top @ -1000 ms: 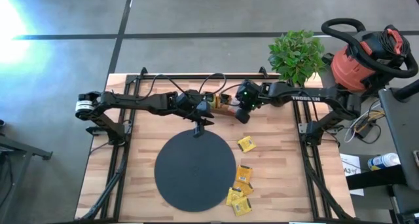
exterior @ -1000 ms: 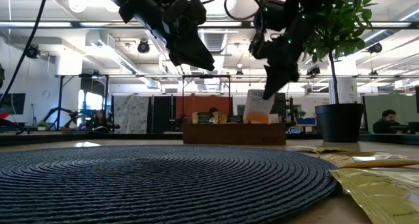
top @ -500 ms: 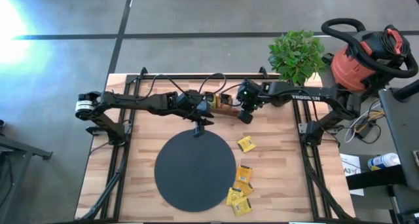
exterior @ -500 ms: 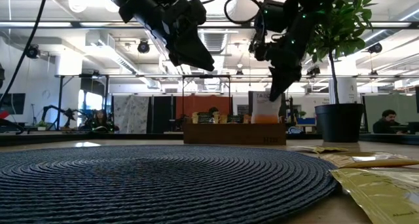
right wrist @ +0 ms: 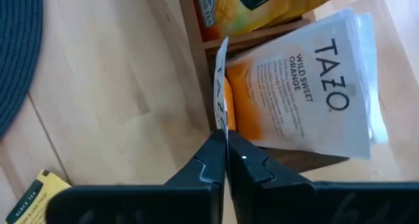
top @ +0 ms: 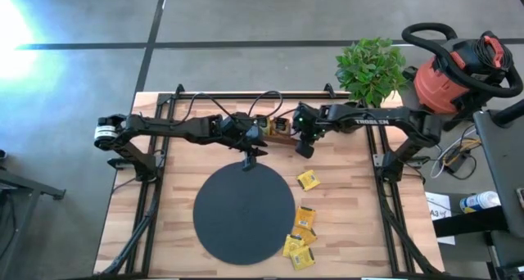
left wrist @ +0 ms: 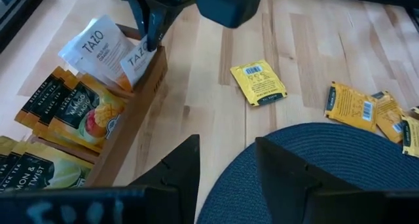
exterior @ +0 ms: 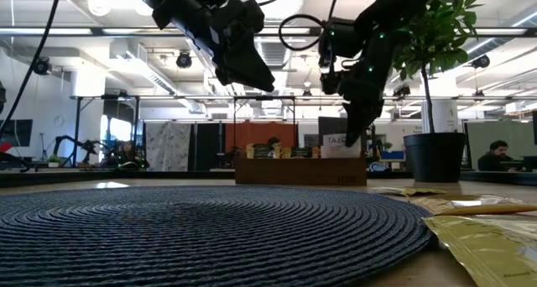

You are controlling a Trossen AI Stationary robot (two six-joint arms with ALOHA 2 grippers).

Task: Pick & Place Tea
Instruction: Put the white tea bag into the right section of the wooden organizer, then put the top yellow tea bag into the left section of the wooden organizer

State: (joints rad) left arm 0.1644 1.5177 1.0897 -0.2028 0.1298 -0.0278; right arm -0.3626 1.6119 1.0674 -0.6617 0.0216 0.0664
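Observation:
A brown wooden tray point(left wrist: 134, 109) at the table's far middle holds tea sachets upright: yellow ones and a white-and-orange one point(right wrist: 308, 86). My right gripper point(right wrist: 222, 149) is over the tray's right end, shut on another white-and-orange sachet point(left wrist: 139, 54). Several yellow sachets lie flat on the table, one alone point(top: 308, 180) and a cluster point(top: 301, 235) right of the black disc point(top: 244, 213). My left gripper point(left wrist: 226, 178) hangs open above the disc's far edge, holding nothing. My right gripper pinches the sachet's upper edge point(right wrist: 220, 122) between its two fingertips, coming steeply from above. The sachet hangs upright below the fingers, edge-on in the wrist view. Its lower end point(exterior: 340, 151) dips behind the tray's wall at the tray's right end.
Black frame rails run along the table's left and right sides. A potted plant point(top: 370, 67) stands at the far right corner, with a red vacuum point(top: 458, 71) beyond the table. Bare wood lies between the tray and the disc.
My right gripper has sunk toward the tray and tipped more steeply down, still shut on the sachet. The sachet, tilted and clear above the tray a second ago, now stands upright with its orange lower part behind the tray's wall.

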